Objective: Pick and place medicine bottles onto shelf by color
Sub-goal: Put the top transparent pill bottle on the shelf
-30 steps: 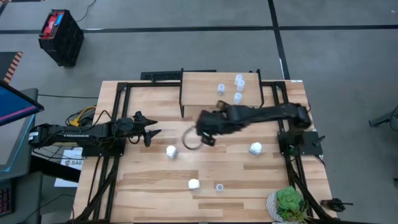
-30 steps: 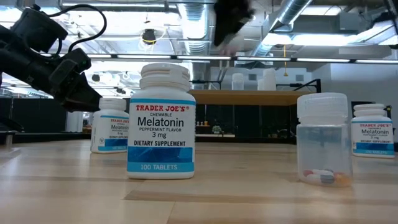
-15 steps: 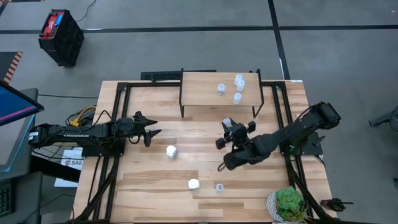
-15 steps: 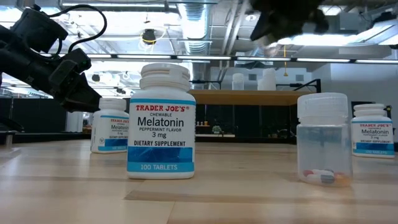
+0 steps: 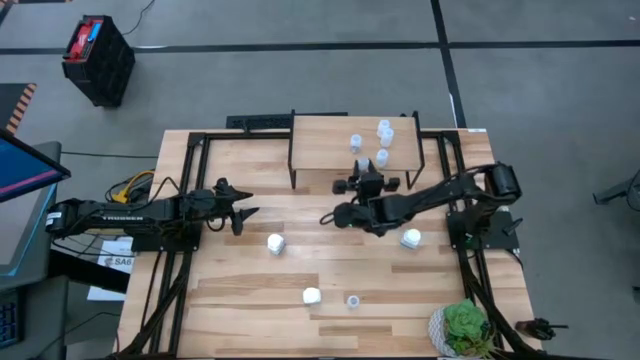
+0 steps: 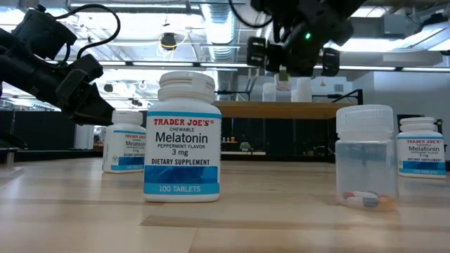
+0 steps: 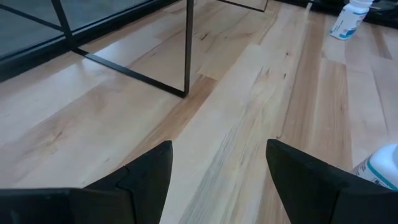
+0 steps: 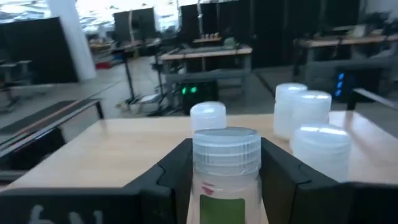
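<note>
My right gripper point(image 5: 364, 172) reaches level toward the far edge. It is shut on a small translucent bottle with a ribbed white cap point(image 8: 225, 149) at the near edge of the light-wood shelf point(image 5: 320, 150). Several more translucent bottles point(image 5: 383, 140) stand on the shelf top beyond it. Three white bottles point(image 5: 275, 243) point(image 5: 311, 296) point(image 5: 411, 238) and one translucent bottle point(image 5: 353, 301) stand upright on the table. My left gripper point(image 5: 242, 213) waits open at the table's left, with nothing between its fingers point(image 7: 146, 174). My right gripper pinches the translucent bottle's body just below the cap point(image 8: 202, 193) between its two fingers point(image 8: 177, 171), one on each side. The fingers come level from the table's near side. The bottle stands upright. Its base is hidden, so I cannot tell whether it rests on the shelf.
A green potted plant point(image 5: 462, 328) sits at the table's near right corner. Black frame rails point(image 5: 185, 200) run along both table sides. The shelf's thin black legs point(image 7: 188, 46) stand ahead of my left gripper. Bare wood lies between the white bottles.
My right gripper has swung from over the table's middle, out toward the near right, then toward the far edge to the shelf's near edge. It has sunk lower, and it has tipped and rolled so that it now points level.
</note>
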You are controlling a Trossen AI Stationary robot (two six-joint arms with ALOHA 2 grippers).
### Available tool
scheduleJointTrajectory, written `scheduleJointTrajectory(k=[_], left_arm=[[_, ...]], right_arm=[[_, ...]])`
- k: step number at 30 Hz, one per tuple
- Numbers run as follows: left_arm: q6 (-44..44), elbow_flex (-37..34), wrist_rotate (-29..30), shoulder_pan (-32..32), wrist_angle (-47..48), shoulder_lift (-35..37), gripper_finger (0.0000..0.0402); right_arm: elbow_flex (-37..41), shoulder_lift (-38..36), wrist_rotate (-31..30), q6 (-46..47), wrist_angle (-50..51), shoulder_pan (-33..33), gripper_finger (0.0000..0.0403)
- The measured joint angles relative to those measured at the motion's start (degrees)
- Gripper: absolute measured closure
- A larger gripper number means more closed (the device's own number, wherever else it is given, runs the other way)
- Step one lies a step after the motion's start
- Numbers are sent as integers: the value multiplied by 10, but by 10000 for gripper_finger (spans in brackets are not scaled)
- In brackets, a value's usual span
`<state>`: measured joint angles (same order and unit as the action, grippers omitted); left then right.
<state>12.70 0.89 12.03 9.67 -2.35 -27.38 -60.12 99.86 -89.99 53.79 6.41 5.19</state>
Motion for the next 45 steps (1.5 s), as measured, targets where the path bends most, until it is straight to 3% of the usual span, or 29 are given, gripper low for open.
scheduleJointTrajectory(k=[8, 18, 45], left_arm=[[0, 0, 12, 0, -1, 0, 155], [0, 0, 18, 0, -2, 0, 155], [1, 0, 18, 0, -1, 0, 155]], right_arm=[[-31, 33, -2, -25, 3, -32, 269], [-65, 36, 1, -33, 3, -59, 249], [-65, 36, 29, -34, -22, -83, 209]])
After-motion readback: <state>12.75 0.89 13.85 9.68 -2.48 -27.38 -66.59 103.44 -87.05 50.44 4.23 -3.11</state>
